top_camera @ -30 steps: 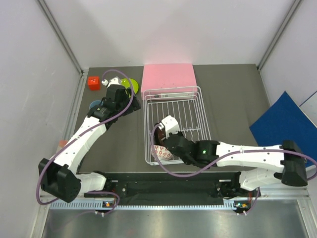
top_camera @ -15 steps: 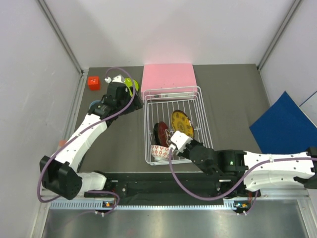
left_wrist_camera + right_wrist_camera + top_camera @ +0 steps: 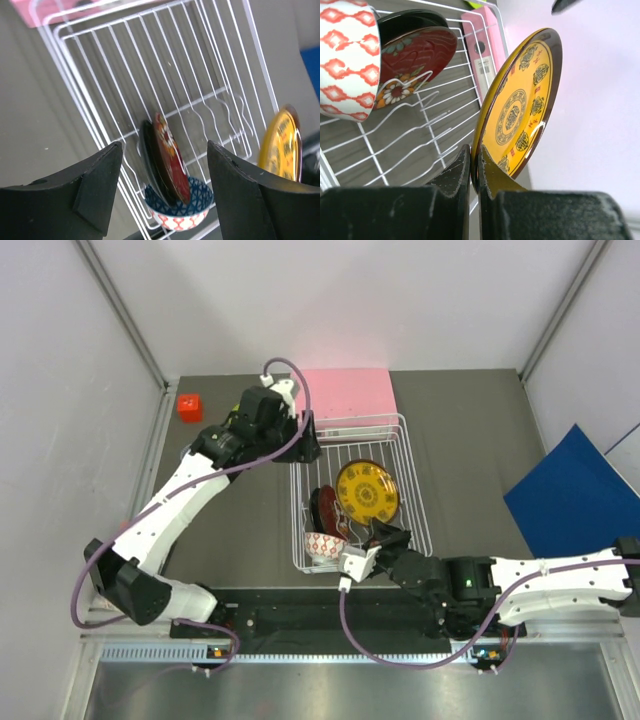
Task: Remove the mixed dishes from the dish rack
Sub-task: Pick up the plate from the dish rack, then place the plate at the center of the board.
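Note:
The white wire dish rack (image 3: 420, 495) stands mid-table. My right gripper (image 3: 385, 532) is shut on the lower rim of the yellow-amber patterned plate (image 3: 366, 490), which stands tilted above the rack's near right part. In the right wrist view the gripper (image 3: 475, 165) pinches that plate (image 3: 517, 110) edge-on. A black plate and a red plate (image 3: 325, 510) stand upright side by side in the rack, their lower edges in the small patterned bowl (image 3: 325, 545) at the near left corner. My left gripper (image 3: 308, 435) hovers open over the rack's far left corner; its wrist view looks down on the black and red plates (image 3: 167, 160) and the bowl (image 3: 180, 212).
A flat pink box (image 3: 340, 395) lies against the rack's far side. A small red cube (image 3: 189, 407) sits at the far left. A blue sheet (image 3: 575, 490) leans at the right wall. The far half of the rack (image 3: 165, 75) holds nothing.
The right gripper has moved to the right, raising the yellow-amber plate. The left arm has swung right, from the table's far left to the rack's far left corner.

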